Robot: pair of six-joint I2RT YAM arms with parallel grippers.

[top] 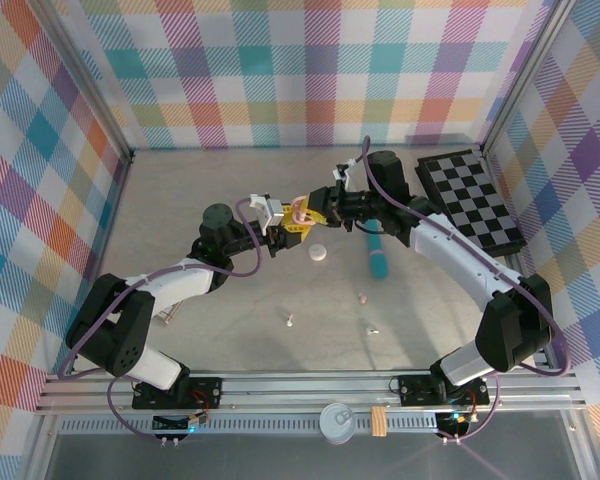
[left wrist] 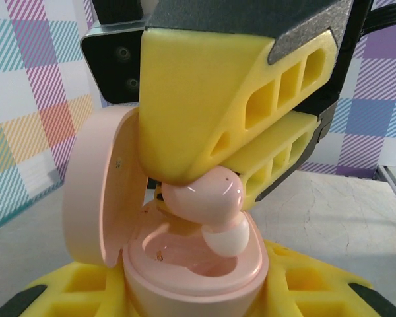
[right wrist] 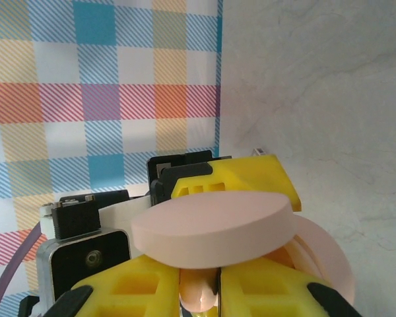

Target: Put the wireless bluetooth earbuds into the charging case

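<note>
Above the bench [top: 180, 200], two arms meet in mid-air over an open charging case [left wrist: 185, 271].
The left fingers [left wrist: 53, 290], partly closed, clamp the case's base upright with its lid [left wrist: 92, 191] open, so the wells face up. The right fingers [left wrist: 198, 92], nearly shut, pinch a pink earbud [left wrist: 201, 197] just over a well, its long axis tilted and its lower end pointing down into it.
</note>
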